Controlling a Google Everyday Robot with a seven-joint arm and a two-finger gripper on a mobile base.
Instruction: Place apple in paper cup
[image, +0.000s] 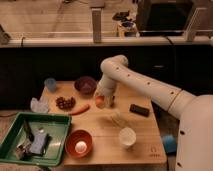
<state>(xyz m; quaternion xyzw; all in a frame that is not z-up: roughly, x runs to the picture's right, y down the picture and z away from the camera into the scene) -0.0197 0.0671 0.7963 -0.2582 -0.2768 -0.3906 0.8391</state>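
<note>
While the arm is hanging bent over the worktop (145, 127) in the camera view, the gripper (103, 98) is sitting above the middle of the boards. Its jaws are pinching almost fully together on the apple (100, 102), which is showing as a small orange-red round at their tip. The fruit is hanging well clear of the wood.

The paper cup (127, 136) is standing upright, mouth up, well apart from the jaws, nearer the camera and toward the robot's white body. The carrot (80, 109) is lying just beside the jaws on the opposite side, and the orange bowl (79, 144) is sitting further out that way, near the front edge.

The apple is looking light, firm and smooth-skinned, so I am judging it likely to slip or roll out of a shallow pinch. The hold is best taken across its widest part. As the fruit is seeming narrower than the cup's mouth, and the cup is looking light and easily tipped, the apple is needing to hang centred over that mouth.
</note>
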